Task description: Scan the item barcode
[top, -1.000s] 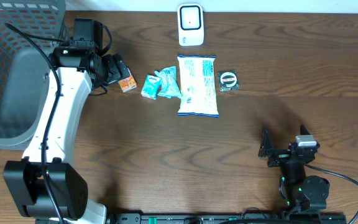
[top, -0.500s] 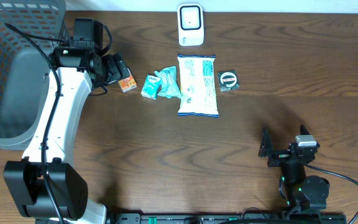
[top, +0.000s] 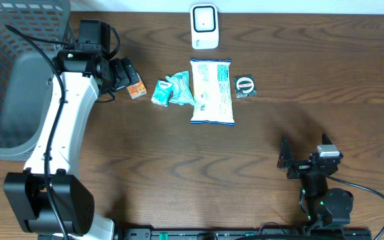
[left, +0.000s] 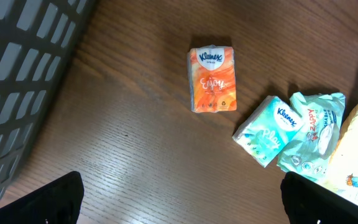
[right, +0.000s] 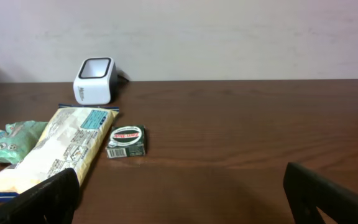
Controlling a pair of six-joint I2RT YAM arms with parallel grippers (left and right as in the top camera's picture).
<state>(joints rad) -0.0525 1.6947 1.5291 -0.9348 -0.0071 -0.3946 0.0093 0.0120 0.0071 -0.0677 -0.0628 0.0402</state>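
Guessing the orange Kleenex pack [left: 212,79] is the one to scan. It should be light, squishy and slick in its wrap, so I'd pinch it gently across the narrow sides. No barcode showing from here. It lies flat toward the far left of the desk [top: 179,167], between the basket [top: 5,67] and the teal packs [top: 173,91]. The left claw [top: 127,75] is spread wide and empty, hovering well above it without touching. The right claw [top: 287,161] is also wide, near the front edge.
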